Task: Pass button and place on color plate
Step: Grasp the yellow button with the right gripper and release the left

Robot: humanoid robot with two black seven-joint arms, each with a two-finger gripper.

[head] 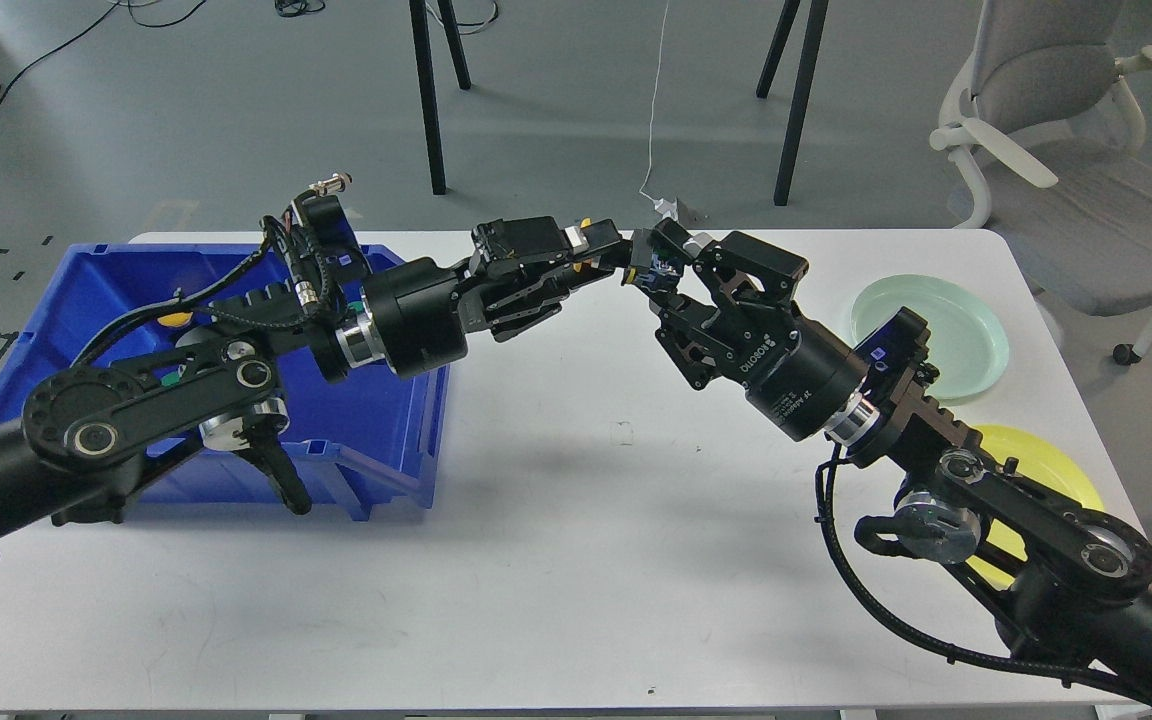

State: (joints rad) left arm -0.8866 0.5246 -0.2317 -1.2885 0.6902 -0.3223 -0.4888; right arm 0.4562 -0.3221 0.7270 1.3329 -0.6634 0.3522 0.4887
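A push button (596,240) with a yellow cap and a silver body hangs in the air above the table's far middle. My left gripper (601,258) is shut on it from the left. My right gripper (652,268) meets it from the right, its fingertips at the button's dark, blue-marked end; I cannot tell if they press on it. A pale green plate (966,345) and a yellow plate (1046,462) lie at the table's right, partly hidden by my right arm.
A blue bin (86,290) stands at the left under my left arm, with a yellow button (174,320) and a green one (168,380) showing inside. An office chair (1066,150) and black table legs (431,100) stand beyond the white table (576,560).
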